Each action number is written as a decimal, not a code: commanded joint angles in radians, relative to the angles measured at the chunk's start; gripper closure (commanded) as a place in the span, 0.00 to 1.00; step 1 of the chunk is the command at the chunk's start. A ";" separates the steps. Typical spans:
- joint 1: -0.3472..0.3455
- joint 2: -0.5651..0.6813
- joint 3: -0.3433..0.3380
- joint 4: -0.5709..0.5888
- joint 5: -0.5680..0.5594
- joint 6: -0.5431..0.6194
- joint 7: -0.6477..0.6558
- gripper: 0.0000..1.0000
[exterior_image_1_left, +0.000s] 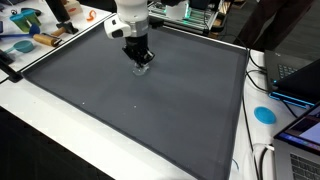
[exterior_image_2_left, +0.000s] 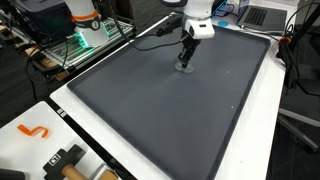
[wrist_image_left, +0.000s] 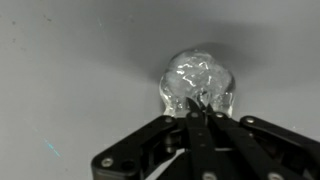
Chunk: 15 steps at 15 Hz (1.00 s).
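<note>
Dark grey matting (wrist_image_left: 60, 60) fills the wrist view from edge to edge, smooth apart from a few pale specks. My claw (wrist_image_left: 198, 115) comes up from the bottom centre of that frame, its black fingers clenched tight together, tips meeting on the near edge of a lump of crumpled clear plastic (wrist_image_left: 197, 82). The plastic sits just right of centre, glinting, resting on the mat and pinched at its lower rim.

In both exterior views I stand nearly upright over the mat's far half. My claw (exterior_image_1_left: 141, 60) points straight down at upper centre of one frame, with the plastic (exterior_image_1_left: 144, 69) showing as a small shiny patch at its tips; from the opposite side the claw (exterior_image_2_left: 186, 58) and the plastic (exterior_image_2_left: 185, 68) sit in the upper middle.

Around the mat runs the white tabletop (exterior_image_1_left: 40, 120). A blue disc (exterior_image_1_left: 264, 114) lies on it at the right edge in an exterior view, well apart from me, with a laptop (exterior_image_1_left: 300, 75) above it. An orange hook (exterior_image_2_left: 33, 131) lies at lower left in an exterior view.
</note>
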 joint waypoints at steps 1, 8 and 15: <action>0.011 0.013 -0.014 -0.005 -0.017 0.020 0.029 0.99; 0.014 0.014 -0.016 0.001 -0.019 0.008 0.039 0.99; 0.017 0.014 -0.019 0.006 -0.020 0.001 0.049 0.36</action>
